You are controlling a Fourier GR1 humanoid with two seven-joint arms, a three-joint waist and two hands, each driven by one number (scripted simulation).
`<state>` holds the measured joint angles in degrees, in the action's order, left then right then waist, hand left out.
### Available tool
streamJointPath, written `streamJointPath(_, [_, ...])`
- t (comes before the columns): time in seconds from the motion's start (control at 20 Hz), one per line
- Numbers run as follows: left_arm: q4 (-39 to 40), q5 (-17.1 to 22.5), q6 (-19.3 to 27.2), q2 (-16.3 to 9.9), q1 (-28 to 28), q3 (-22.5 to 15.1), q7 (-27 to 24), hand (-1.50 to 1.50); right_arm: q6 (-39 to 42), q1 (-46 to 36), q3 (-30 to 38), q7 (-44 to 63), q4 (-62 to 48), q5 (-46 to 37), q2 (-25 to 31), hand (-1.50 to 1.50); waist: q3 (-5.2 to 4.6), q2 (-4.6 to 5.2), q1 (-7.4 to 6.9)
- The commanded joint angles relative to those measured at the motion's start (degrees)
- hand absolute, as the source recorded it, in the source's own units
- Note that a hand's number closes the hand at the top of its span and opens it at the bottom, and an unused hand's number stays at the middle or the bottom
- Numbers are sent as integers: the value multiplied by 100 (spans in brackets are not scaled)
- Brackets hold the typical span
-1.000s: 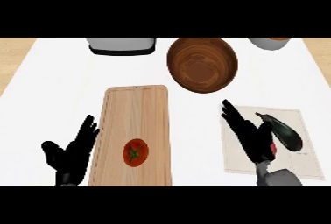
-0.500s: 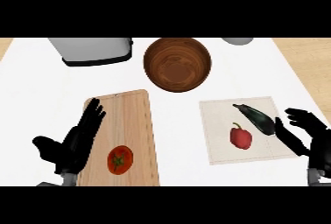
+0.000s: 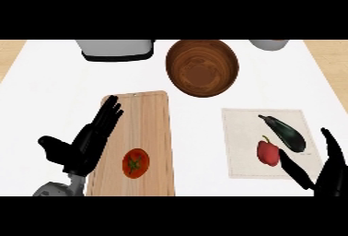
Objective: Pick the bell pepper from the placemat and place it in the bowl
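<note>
A red bell pepper lies on the pale placemat at the right, beside a dark eggplant. The brown wooden bowl stands at the back centre. My right hand is at the lower right corner, open, its thumb just below and right of the pepper, not touching it. My left hand rests open at the left, fingers up, overlapping the left edge of the cutting board.
A wooden cutting board with a red tomato lies left of centre. A grey container stands at the back left. A grey cup shows at the back right.
The view has shifted, so the bowl and the placemat sit differently in the picture. My right hand has dropped toward the lower right corner, off the eggplant. The pepper shows in full.
</note>
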<state>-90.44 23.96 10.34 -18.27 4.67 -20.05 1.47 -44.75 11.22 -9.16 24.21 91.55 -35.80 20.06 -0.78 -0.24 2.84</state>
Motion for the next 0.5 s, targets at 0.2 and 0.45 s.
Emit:
streamJointPath(0.2, [-19,-8,-121,56,271,-79,98,0,1494,16,-19,2787,310,-1660,-19,-150,-12,68,-282])
streamJointPath(0.45, [129,17,-180,129,448,-82,179,0,3386,-611,-100,4524,1060,-1782,-36,-150,18,49,-335])
